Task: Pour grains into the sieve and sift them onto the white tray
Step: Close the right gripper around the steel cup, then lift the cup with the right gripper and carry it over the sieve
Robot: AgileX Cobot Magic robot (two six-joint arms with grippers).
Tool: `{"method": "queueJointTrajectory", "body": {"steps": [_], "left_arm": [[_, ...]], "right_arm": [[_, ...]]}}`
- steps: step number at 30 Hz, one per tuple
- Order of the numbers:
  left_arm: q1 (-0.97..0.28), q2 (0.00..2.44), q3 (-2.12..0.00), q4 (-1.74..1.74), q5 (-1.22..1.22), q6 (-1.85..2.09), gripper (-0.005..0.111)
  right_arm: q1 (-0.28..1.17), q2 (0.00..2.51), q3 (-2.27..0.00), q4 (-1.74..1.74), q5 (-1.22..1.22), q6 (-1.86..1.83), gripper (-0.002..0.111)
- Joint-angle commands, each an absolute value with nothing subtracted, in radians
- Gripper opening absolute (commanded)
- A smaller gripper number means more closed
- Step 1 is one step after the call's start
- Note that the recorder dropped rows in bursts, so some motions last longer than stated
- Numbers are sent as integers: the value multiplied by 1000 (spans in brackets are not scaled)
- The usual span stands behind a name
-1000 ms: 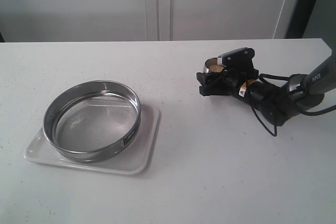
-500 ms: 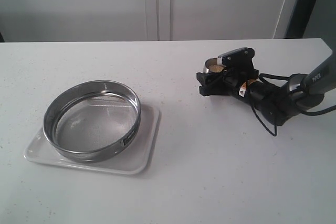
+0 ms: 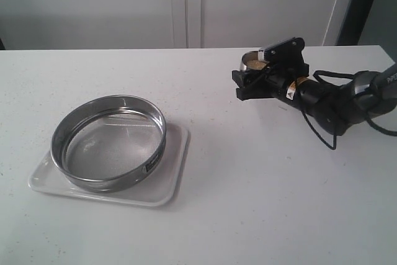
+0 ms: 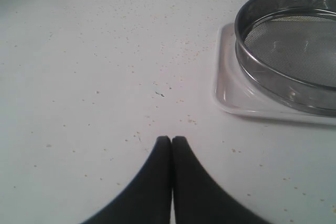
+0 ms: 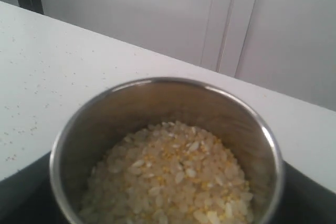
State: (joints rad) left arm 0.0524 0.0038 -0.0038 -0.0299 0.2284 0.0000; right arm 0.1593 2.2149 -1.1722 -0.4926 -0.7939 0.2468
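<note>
The sieve [image 3: 156,144], a wide steel ring with a mesh bottom, rests empty on the white tray [image 3: 177,156] at the left of the table. Both also show in the left wrist view, the sieve [image 4: 286,80] on the tray [image 4: 227,80]. At the right rear, my right gripper [image 3: 259,69] is shut on a small steel cup [image 3: 250,62] and holds it upright just above the table. The cup [image 5: 157,103] is about half full of pale and yellow grains [image 5: 173,177]. My left gripper [image 4: 171,139] is shut and empty over bare table beside the tray.
Stray grains [image 4: 186,52] are scattered over the white tabletop around the tray. A white cabinet wall [image 3: 186,4] runs along the table's far edge. The right arm's cable [image 3: 322,134] loops down onto the table.
My right gripper has lifted the cup a little, almost straight up. The sieve, tray and left gripper have not moved.
</note>
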Motion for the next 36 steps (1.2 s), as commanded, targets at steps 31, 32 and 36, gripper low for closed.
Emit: {"method": "queueJointTrajectory", "body": {"steps": [31, 32, 36], "left_arm": [[47, 0, 0, -36, 232, 0, 0], [47, 0, 0, -36, 232, 0, 0], [47, 0, 0, -36, 232, 0, 0]], "right_arm": [[227, 1742, -905, -1022, -832, 627, 0], [240, 1734, -905, -1022, -830, 633, 0], [298, 1724, -905, -1023, -800, 640, 0]]}}
